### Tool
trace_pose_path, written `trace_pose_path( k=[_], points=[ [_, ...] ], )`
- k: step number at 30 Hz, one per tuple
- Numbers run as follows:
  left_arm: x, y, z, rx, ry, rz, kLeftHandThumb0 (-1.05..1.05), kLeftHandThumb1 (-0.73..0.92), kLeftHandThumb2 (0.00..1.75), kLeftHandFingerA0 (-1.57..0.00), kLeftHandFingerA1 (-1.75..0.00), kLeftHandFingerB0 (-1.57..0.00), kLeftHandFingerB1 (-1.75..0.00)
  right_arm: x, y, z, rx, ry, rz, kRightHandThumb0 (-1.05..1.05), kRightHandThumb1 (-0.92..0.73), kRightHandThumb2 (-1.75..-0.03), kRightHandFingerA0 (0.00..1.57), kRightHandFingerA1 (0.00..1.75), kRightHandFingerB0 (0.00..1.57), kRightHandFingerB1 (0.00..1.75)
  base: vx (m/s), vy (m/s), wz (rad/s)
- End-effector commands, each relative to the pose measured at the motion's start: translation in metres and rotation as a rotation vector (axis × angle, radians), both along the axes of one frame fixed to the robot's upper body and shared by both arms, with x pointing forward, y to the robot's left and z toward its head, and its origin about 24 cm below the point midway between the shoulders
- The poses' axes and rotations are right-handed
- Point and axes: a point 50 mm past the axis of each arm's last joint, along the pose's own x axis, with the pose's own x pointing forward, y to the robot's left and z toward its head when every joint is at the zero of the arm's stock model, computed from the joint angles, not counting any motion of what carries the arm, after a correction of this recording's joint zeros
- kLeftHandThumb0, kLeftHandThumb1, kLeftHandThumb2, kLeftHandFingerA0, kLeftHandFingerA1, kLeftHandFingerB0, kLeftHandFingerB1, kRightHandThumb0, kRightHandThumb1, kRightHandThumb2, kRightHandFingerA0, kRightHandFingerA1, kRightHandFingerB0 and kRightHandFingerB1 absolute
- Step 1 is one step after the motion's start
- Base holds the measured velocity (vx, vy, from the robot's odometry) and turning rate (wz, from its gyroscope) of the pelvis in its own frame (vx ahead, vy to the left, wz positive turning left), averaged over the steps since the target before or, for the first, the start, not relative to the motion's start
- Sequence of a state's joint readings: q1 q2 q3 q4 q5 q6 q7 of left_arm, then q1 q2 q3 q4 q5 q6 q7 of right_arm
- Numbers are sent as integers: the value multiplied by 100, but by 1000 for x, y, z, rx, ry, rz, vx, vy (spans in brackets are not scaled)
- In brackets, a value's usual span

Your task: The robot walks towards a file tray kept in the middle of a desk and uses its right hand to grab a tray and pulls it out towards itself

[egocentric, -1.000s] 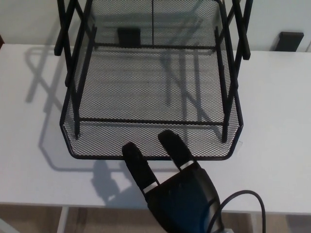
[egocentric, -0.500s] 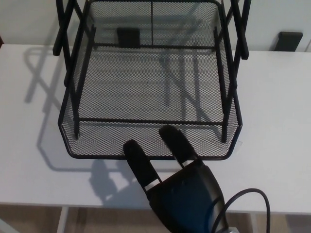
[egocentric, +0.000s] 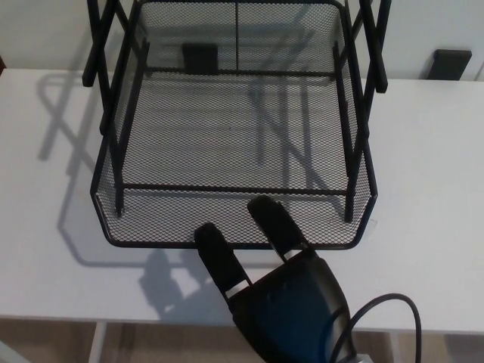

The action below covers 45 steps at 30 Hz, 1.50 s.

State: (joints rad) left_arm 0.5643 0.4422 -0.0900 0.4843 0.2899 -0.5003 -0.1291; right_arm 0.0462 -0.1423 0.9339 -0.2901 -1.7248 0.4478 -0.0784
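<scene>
Head view. Beneath the hand, a white desk (egocentric: 423, 197) spanning the whole width, its near edge just left and right of the wrist. Below that edge, a strip of beige floor (egocentric: 45, 340). Beyond the desk, well ahead of the hand, a pale wall (egocentric: 45, 34) with two dark rectangular fittings: one (egocentric: 452, 63) far ahead to the right, another (egocentric: 200, 56) seen through the mesh straight ahead. Grey shadows of the rack frame cast across the desk ahead and to the left.

Directly ahead of the hand, a black wire-mesh tray (egocentric: 234, 151), the lowest level of a file tray rack, resting mid-desk with its rounded front rim nearest. Black upright posts (egocentric: 106, 83) rising at the tray's sides, ahead left and ahead right. Tray empty; only white desk visible through the mesh floor.

Right hand (egocentric: 283, 302) entering from the bottom edge, black and glossy, a dark cable (egocentric: 378, 314) looping just to its right. Two thick fingers (egocentric: 219, 257) spread apart in a V, tips overlapping the tray's front rim; whether hooked over it or merely touching, cannot tell. Thumb hidden.
</scene>
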Motion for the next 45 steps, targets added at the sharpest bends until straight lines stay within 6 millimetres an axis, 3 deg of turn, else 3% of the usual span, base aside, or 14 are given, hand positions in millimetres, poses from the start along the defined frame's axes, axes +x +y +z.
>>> trace_pose_path(
  k=[1,2,4,9,10,12,13,15,20,21,34,38,44,45],
  points=[
    [-3,10,5,16,36,-42,-40,53,56,-64,-44,-52,-41,-117,37,36,389,304,129,-87,-38,-81,0,52,0,38,0,0,0],
    [-4,10,5,14,36,-42,-40,54,56,-64,-44,-52,-41,-114,36,38,388,290,127,-84,-57,-57,0,58,0,36,0,0,0],
    [-4,9,5,10,37,-45,-41,54,56,-64,-43,-52,-40,-104,31,48,386,245,124,-83,-42,-92,0,55,0,42,0,0,0],
    [-2,9,5,14,34,-47,-38,54,56,-64,-44,-52,-40,-96,31,64,427,170,154,-79,-40,-89,0,56,0,42,0,0,0],
    [-3,9,5,14,34,-48,-38,54,56,-64,-44,-52,-40,-95,31,65,435,165,157,-81,-49,-60,0,57,0,29,0,0,0],
    [-5,8,5,20,37,-57,-37,54,56,-64,-43,-52,-40,-90,30,69,452,139,162,-76,-37,-87,0,57,0,44,0,0,0],
    [-6,7,4,11,36,-60,-43,47,72,-58,-53,-47,-49,-79,26,75,464,92,157,-78,-45,-55,0,57,0,38,0,0,0],
    [-5,7,4,10,35,-61,-43,47,72,-58,-53,-47,-49,-78,26,76,465,86,157,-78,-45,-55,0,57,0,38,0,0,0],
    [-4,10,4,-3,30,-64,-43,55,56,-63,-44,-52,-40,-52,22,82,446,39,110,-76,-39,-84,0,54,0,41,0,0,0],
    [-3,9,4,5,33,-67,-50,47,76,-56,-53,-47,-50,-49,21,81,437,42,102,-74,-38,-83,0,53,0,40,0,0,0],
    [-2,8,3,33,41,-78,-36,54,56,-63,-43,-51,-39,4,10,33,315,220,-89,-64,-35,-79,2,55,1,46,0,0,0],
    [-2,7,4,34,41,-87,-37,54,56,-64,-43,-52,-40,10,8,17,306,294,-129,-64,-45,-54,4,57,6,47,0,0,0],
    [2,9,4,35,33,-89,-38,53,56,-63,-43,-52,-40,17,6,6,292,350,-157,-66,-36,-73,5,55,6,49,0,0,0],
    [1,8,3,34,33,-86,-45,46,72,-58,-52,-48,-49,17,5,5,283,348,-163,-39,-23,-86,8,58,0,51,0,0,0]
  ],
)
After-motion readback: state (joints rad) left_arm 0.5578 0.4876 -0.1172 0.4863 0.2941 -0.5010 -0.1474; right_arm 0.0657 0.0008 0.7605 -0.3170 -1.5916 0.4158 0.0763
